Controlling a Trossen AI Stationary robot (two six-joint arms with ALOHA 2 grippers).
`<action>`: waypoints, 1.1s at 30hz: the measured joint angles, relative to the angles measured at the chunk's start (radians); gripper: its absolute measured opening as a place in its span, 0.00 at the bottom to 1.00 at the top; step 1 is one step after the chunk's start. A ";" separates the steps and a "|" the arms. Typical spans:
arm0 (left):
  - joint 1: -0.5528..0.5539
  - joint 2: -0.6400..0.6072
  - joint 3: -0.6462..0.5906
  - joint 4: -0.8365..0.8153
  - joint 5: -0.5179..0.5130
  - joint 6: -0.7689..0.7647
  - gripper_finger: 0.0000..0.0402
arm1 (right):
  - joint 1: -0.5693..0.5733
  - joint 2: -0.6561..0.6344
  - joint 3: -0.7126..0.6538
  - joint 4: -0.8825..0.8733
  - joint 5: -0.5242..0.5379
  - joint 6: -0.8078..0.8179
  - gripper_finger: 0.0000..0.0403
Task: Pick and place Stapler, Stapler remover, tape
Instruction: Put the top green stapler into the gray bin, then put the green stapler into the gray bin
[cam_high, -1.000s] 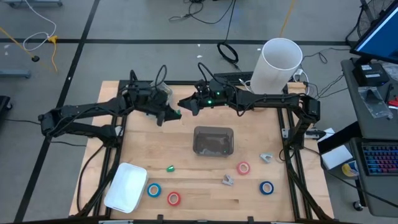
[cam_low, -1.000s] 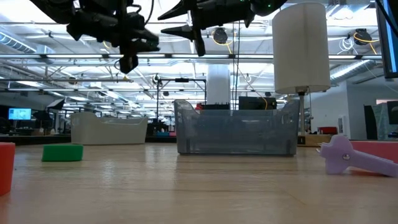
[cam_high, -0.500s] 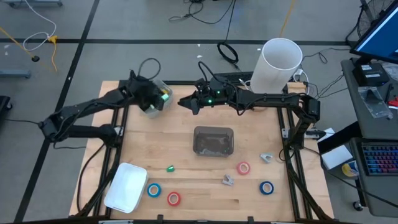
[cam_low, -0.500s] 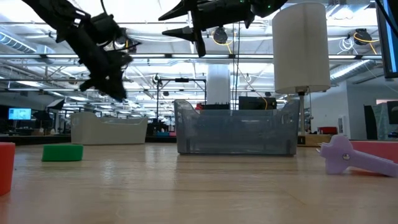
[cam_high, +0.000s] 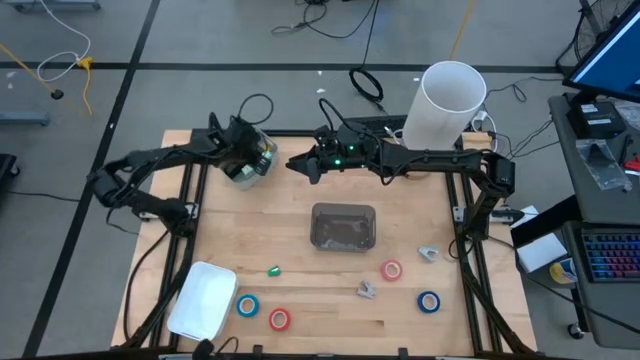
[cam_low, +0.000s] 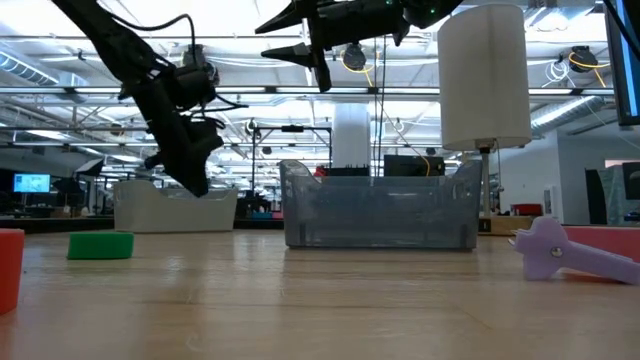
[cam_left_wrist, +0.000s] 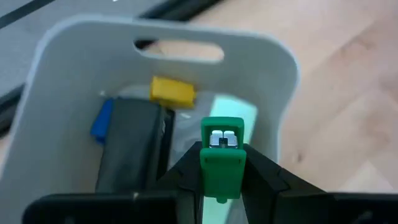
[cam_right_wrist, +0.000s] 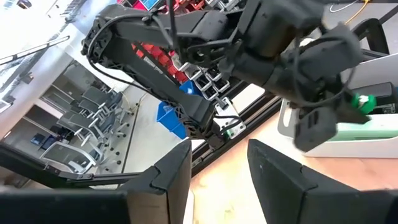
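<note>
My left gripper (cam_high: 246, 166) (cam_left_wrist: 222, 163) is shut on a green stapler (cam_left_wrist: 222, 149) and points down into a pale grey bin (cam_left_wrist: 283, 81) (cam_high: 240, 175) at the table's far left. My right gripper (cam_high: 293, 165) (cam_right_wrist: 219, 165) hovers open, high above the table's far middle. Two blue tape rolls (cam_high: 247, 305) (cam_high: 429, 301) and two red ones (cam_high: 279, 319) (cam_high: 391, 270) lie flat near the near edge. Grey stapler removers (cam_high: 366, 290) (cam_high: 428, 254) and a small green block (cam_high: 273, 270) (cam_low: 100, 245) also lie on the wood. My left gripper pinches the green stapler between its two fingers (cam_left_wrist: 186, 171), one on each long side (cam_left_wrist: 205, 168). The fingers come from above, slanting down. The stapler's metal-tipped end (cam_left_wrist: 222, 139) sticks out past the fingertips, lifted clear above the bin's inside.
The pale bin holds a yellow piece (cam_left_wrist: 172, 92), a blue piece (cam_left_wrist: 101, 119) and a black block (cam_left_wrist: 130, 143). A clear dark bin (cam_high: 343, 226) stands mid-table, a white tray (cam_high: 203, 300) at the near left, a tall white cylinder (cam_high: 450, 105) at the far right.
My left gripper, still shut on the stapler, has swung from the far middle toward the table's far-left corner, tipped to point downward, and come down over the pale bin. My right gripper has kept still.
</note>
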 joint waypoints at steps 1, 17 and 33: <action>0.004 0.013 0.012 0.003 0.000 0.000 0.18 | 0.000 0.000 0.000 0.000 0.000 0.000 0.38; 0.038 0.131 0.083 0.003 -0.005 0.042 0.18 | 0.000 -0.001 0.000 0.000 0.000 0.000 0.39; 0.042 0.101 0.083 -0.004 0.015 0.033 0.29 | 0.000 -0.001 -0.001 0.000 0.000 0.000 0.39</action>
